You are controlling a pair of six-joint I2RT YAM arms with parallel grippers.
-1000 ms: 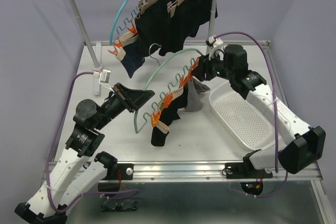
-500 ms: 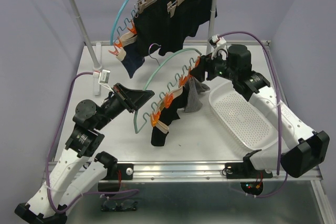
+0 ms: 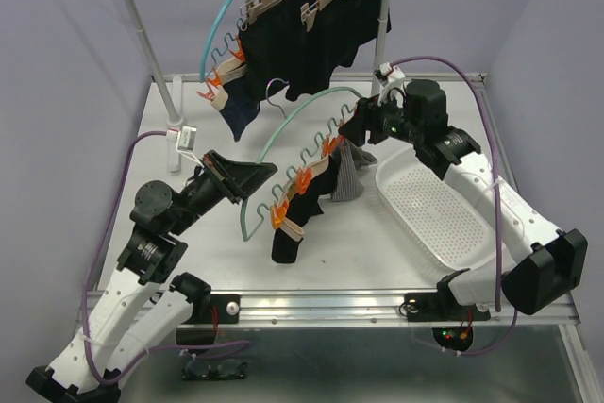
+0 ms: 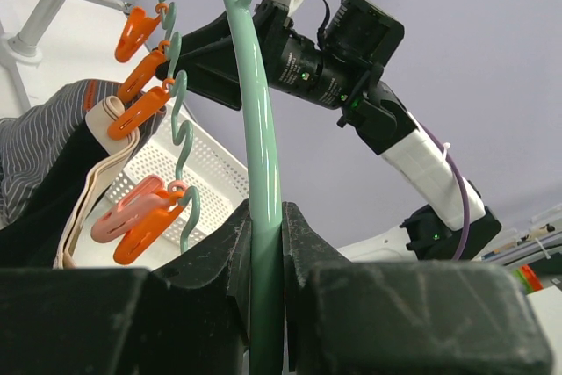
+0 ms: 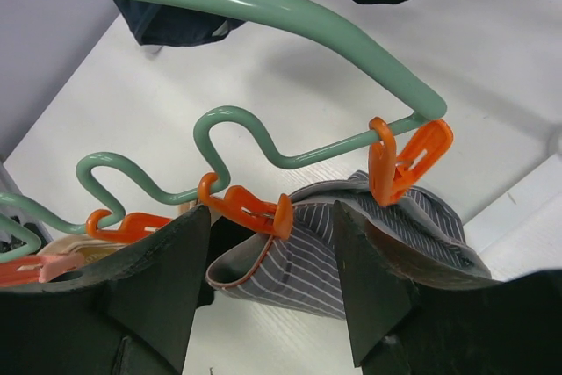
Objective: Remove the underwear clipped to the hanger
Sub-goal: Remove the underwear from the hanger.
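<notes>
The left arm (image 3: 132,276) rises from its base with the elbow folded and the wrist reaching forward and to the right. The left gripper (image 4: 266,248) has its jaws clamped on the green hanger rod (image 4: 255,129), which runs up between them. The right arm (image 3: 491,200) stretches forward, and the right gripper (image 5: 270,221) points left with its jaws spread wide apart.

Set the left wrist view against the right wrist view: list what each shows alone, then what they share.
Only the left wrist view: the left gripper, jaws shut on the curved green plastic hanger, and the right arm reaching in from behind it. Only the right wrist view: the right gripper, jaws open, and a navy cloth garment hanging at the top. Both: the hanger, the orange plastic clips on its wavy rail, and the grey striped cloth underwear.
</notes>
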